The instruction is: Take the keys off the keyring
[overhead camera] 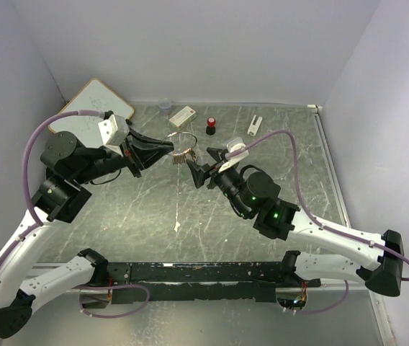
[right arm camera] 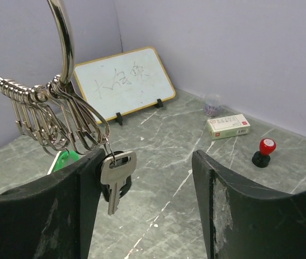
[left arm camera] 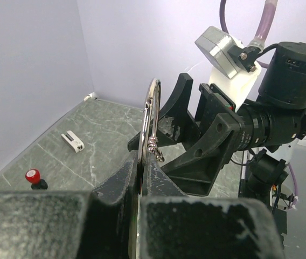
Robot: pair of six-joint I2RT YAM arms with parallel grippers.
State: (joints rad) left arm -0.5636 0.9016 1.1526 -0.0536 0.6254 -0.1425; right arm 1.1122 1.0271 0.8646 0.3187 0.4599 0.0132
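**A:** Closest in first: what's the right arm doing?

**B:** The right gripper [right arm camera: 147, 183] has its jaws apart, with nothing held. The fingers are matte black plastic, scuffed grey at the edges. The silver key [right arm camera: 115, 172] hangs right against the inner face of the finger on the left of the wrist view. A green-headed key [right arm camera: 64, 159] peeks out behind that finger, mostly hidden

**A:** So how should the pull go?

**B:** I'd close on one key's flat blade or head only, never on the wire clips [right arm camera: 50, 116] bunched above it. They're thin, polished, springy loops that would slip or tangle. Then I'd work the key along its own clip toward the opening. A straight tug would likely just swing the whole bunch

**A:** And the anchor?

**B:** The left gripper [left arm camera: 141, 181] is clamped tight on the keyring [left arm camera: 152, 108], a stout round chrome hoop held upright above the table. That bar is smooth, so it could turn in the pads if the pull runs sideways

**A:** What's beyond?

**B:** On the marbled grey-green table [right arm camera: 164, 140] there's a small cardboard box [right arm camera: 228, 125], a red-topped knob [right arm camera: 264, 151] and a little clear cup [right arm camera: 213, 104]. Farthest off, a wood-framed whiteboard [right arm camera: 123, 81] leans by the wall. All are well apart from the work
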